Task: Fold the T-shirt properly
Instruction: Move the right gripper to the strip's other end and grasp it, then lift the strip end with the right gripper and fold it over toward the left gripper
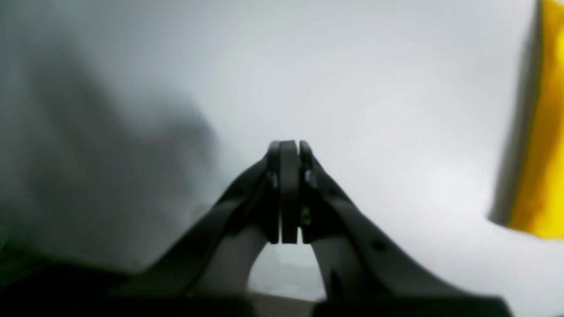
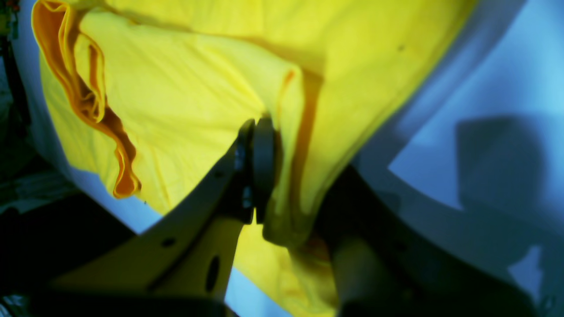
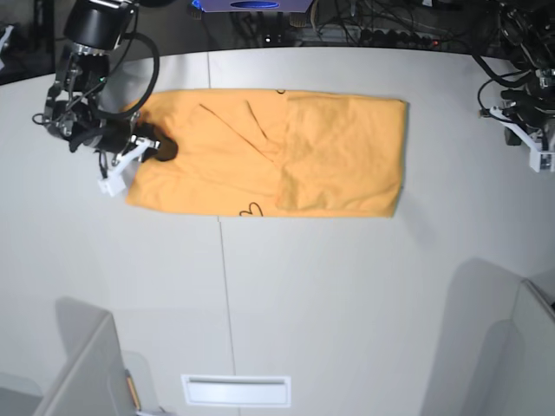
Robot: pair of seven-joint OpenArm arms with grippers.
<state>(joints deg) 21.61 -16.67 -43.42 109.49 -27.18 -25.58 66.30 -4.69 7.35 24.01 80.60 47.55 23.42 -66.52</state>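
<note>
The T-shirt (image 3: pixel 277 154) lies on the white table (image 3: pixel 347 286) as a long orange-yellow rectangle, its right part folded over. Small dark squiggles show at its front and back edges. My right gripper (image 3: pixel 159 149) is at the shirt's left end. In the right wrist view it (image 2: pixel 264 130) is shut on a raised fold of the yellow fabric (image 2: pixel 176 97), which drapes over one finger. My left gripper (image 3: pixel 539 152) is far right of the shirt. In the left wrist view it (image 1: pixel 288 147) is shut and empty above bare table, with the shirt's edge (image 1: pixel 544 132) at the far right.
A table seam (image 3: pixel 221 286) runs front to back. A white slot (image 3: pixel 236 390) sits near the front edge. Grey panels stand at the front left (image 3: pixel 78 355) and front right (image 3: pixel 494 347). Cables (image 3: pixel 364 26) lie behind the table.
</note>
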